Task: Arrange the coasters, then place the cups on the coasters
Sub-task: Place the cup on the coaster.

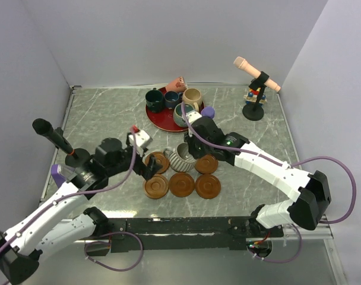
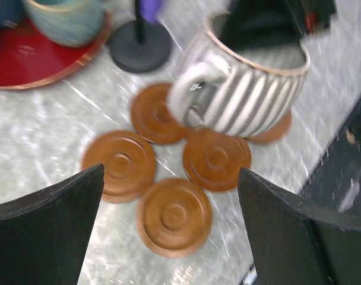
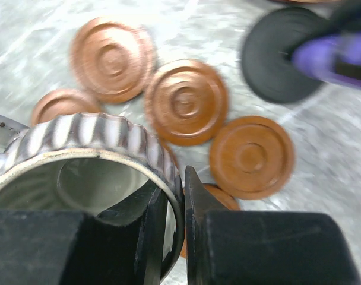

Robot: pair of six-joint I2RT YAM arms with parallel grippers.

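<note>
While the right pincer (image 3: 176, 196) is clamped on the rim of the grey ribbed cup (image 3: 79, 142), one finger inside the wall and one outside, the left pincer (image 2: 170, 172) stands wide apart and holds nothing.

Key relation: the coasters (image 3: 186, 101) lie below and just ahead of the right pincer, clustered on the desk (image 1: 109, 113). The cup sits over the middle of that cluster, so a set-down looks like a short drop, approx. straight down. Which disc is meant: cannot tell. The right arm is nearer, as it has the cup. The cup is close ahead of the left pincer, w/ its handle (image 2: 186, 89) turned that way.

Views compared:
- Right wrist cam gives the rim grip; overhead the arm hides it.
- Left wrist cam gives the handle and the ribbed side tilted over the discs. The base touches no coaster.
- Only overhead shows all the other cups (image 1: 191, 98) on the red plate (image 1: 158, 122), beyond the right pincer.
</note>
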